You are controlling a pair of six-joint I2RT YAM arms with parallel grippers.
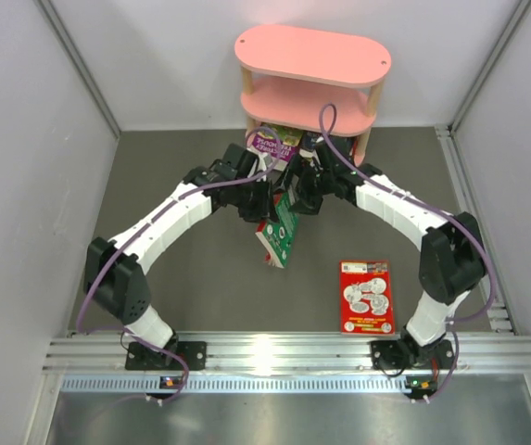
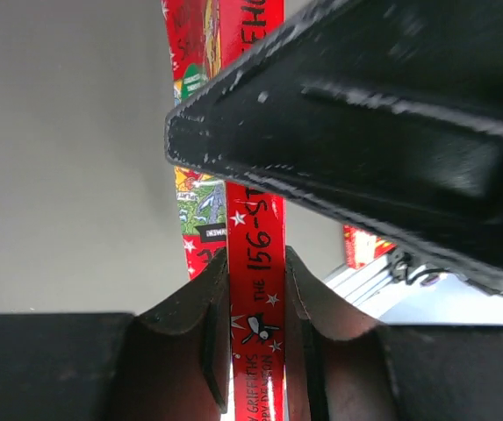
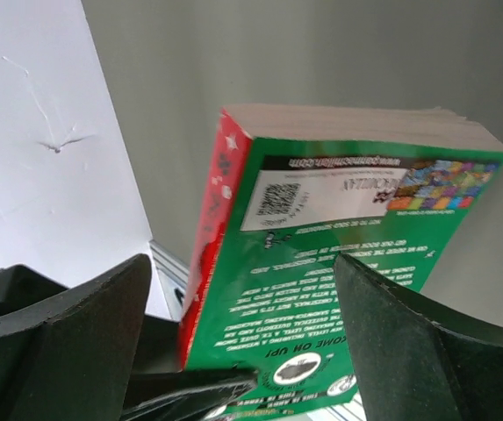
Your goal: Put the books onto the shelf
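Book (image 1: 279, 232) pinched on its red spine by left gripper (image 2: 257, 289), above mid-table (image 1: 200, 287), long axis straight out from the fingers. Right gripper (image 3: 242, 272) spread wide astride its green cover; shelf (image 1: 311, 51) just beyond, at far edge.

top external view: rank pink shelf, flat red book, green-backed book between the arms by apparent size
1. pink shelf
2. flat red book
3. green-backed book, tilted partly edge-on, so its true size is unsure
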